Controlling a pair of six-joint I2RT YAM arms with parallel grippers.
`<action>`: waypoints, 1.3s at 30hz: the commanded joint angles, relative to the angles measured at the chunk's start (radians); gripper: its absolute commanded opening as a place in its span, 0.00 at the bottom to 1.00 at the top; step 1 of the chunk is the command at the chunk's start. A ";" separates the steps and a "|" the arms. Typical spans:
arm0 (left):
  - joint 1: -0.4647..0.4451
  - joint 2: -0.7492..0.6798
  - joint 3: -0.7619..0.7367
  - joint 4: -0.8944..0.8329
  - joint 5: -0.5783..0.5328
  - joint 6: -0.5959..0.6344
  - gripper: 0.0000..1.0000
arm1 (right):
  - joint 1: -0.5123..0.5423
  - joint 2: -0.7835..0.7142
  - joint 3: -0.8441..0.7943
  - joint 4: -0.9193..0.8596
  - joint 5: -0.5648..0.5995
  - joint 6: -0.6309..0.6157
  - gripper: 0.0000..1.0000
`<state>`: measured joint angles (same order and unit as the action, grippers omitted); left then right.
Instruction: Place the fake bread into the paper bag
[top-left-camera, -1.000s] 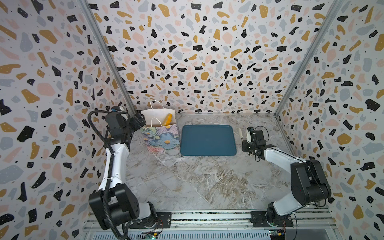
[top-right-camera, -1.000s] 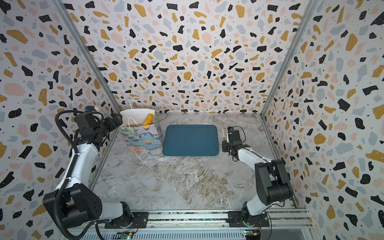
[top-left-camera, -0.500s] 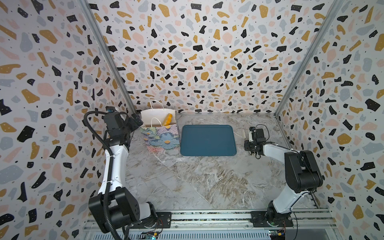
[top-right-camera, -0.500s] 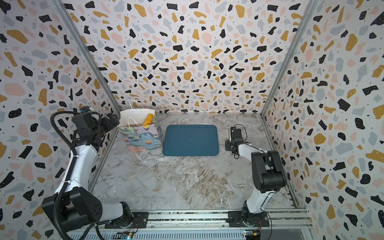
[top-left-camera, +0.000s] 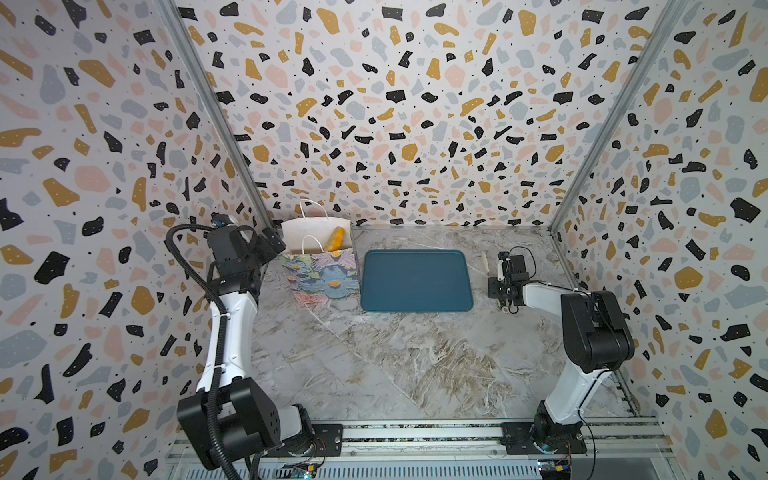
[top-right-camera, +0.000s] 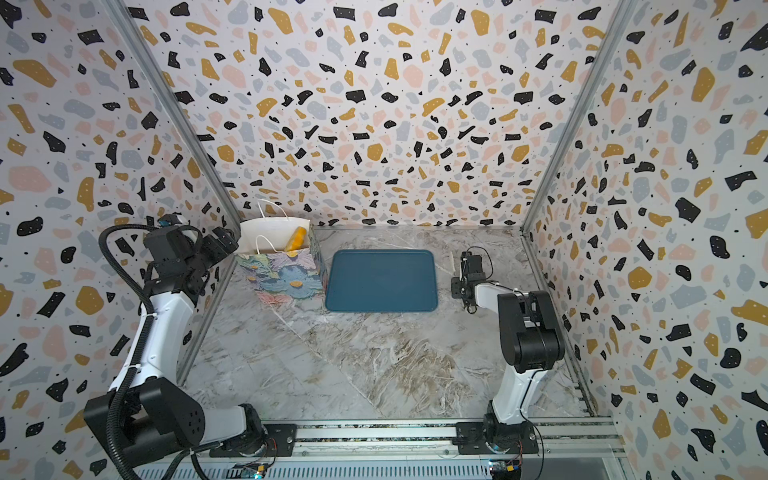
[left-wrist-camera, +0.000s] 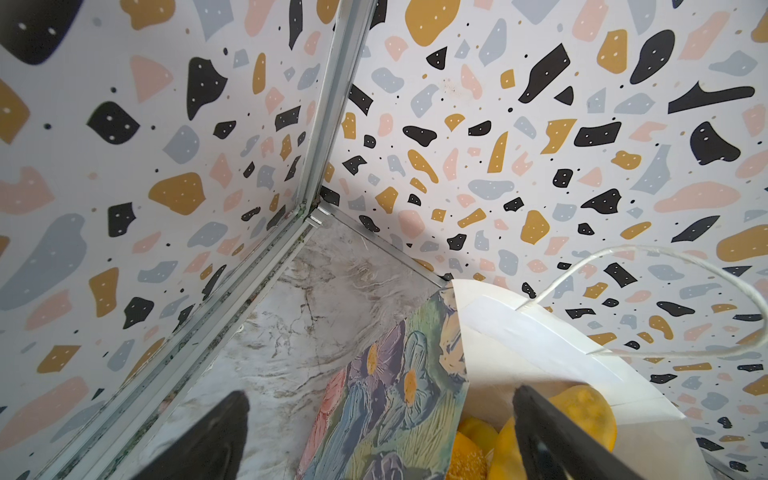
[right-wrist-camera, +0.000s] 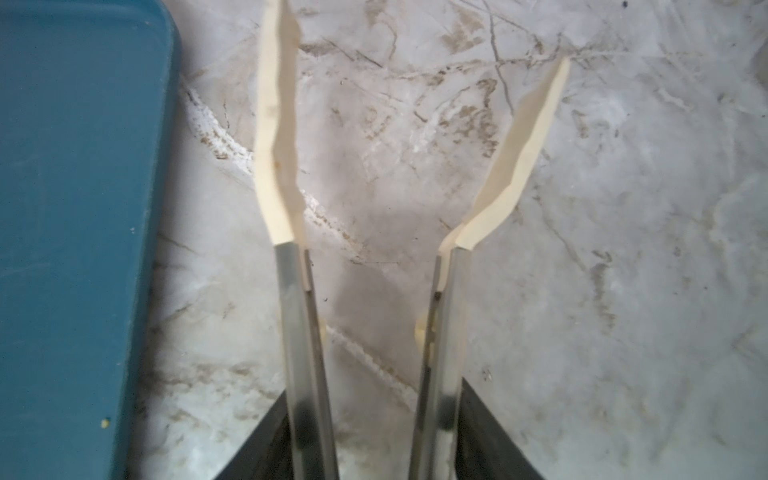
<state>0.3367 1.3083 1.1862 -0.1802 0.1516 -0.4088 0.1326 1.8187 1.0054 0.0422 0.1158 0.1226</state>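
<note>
Terrazzo-print walls, marbled grey table. The fake bread sits inside the paper bag, which stands upright in the far-left corner. Left claw is spread wide at the bag's left rim, one finger outside over the table, the other at the bag's mouth, pinching nothing. A dark blue tray lies just right of the bag; beyond it the right claw hangs low over the table, holding open cream-tipped tongs.
</note>
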 joint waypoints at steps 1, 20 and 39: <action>0.005 -0.020 0.000 0.036 -0.016 -0.007 1.00 | -0.005 -0.021 0.021 -0.012 0.019 0.006 0.61; 0.005 -0.214 -0.172 0.137 -0.150 -0.051 1.00 | -0.014 -0.284 -0.115 0.043 -0.051 0.086 0.99; -0.004 -0.453 -0.636 0.414 -0.116 -0.198 1.00 | -0.071 -0.758 -0.411 0.149 -0.136 0.102 0.99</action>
<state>0.3363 0.8906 0.5938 0.1162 0.0288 -0.5781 0.0708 1.1133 0.6170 0.1555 0.0063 0.2123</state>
